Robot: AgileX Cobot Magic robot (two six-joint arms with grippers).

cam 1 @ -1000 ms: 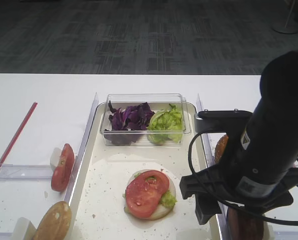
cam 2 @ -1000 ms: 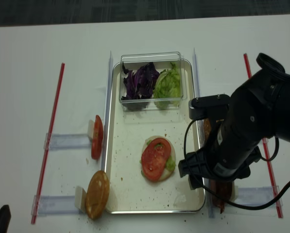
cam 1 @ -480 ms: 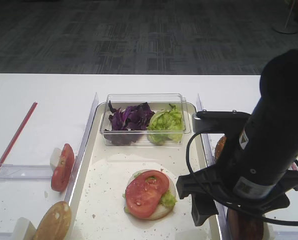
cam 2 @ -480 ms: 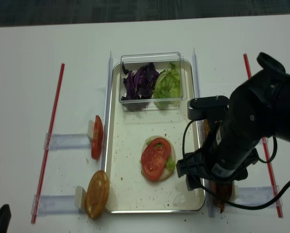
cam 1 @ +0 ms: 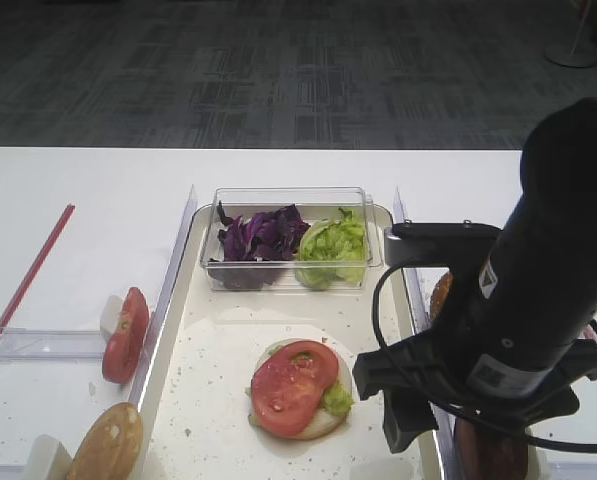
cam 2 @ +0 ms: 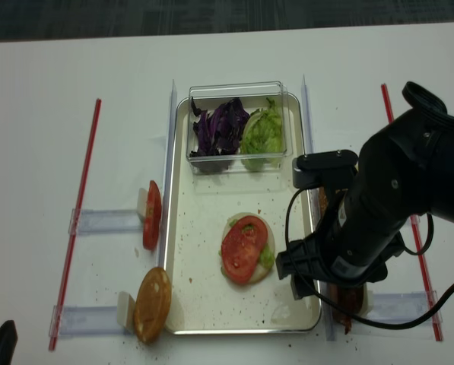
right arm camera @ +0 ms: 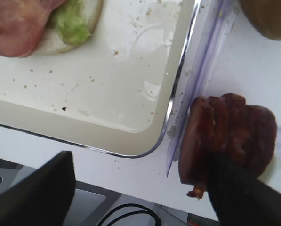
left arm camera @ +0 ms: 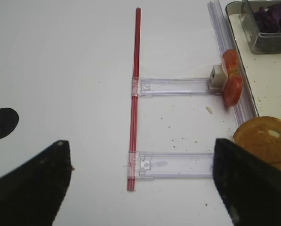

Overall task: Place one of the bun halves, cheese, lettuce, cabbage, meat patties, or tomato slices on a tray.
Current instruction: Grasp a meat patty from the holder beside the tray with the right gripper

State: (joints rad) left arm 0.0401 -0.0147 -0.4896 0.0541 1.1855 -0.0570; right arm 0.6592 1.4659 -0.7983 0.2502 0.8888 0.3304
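On the cream tray (cam 1: 213, 345) lies a bun base with lettuce and a tomato slice (cam 1: 293, 385). Dark meat patties (right arm camera: 225, 136) stand on edge just right of the tray's rim (right arm camera: 178, 94). My right gripper (right arm camera: 138, 197) hangs open near the tray's front right corner, and its right finger (right arm camera: 244, 193) overlaps the patties. More tomato slices (cam 1: 125, 335) and a bun half (cam 1: 108, 445) stand left of the tray. My left gripper (left arm camera: 140, 188) is open over bare table. Cabbage (cam 1: 258, 235) and lettuce (cam 1: 330, 245) fill a clear tub. No cheese shows.
The black right arm (cam 1: 523, 290) hides the tray's right rim and a second bun (cam 1: 440, 295). Clear rails (left arm camera: 178, 87) and a red straw (left arm camera: 135, 94) lie on the white table to the left. A clear divider (right arm camera: 196, 94) runs along the tray's right side.
The right arm has edged slightly to the left over the tray's front right corner. Its jaws stay as wide as before.
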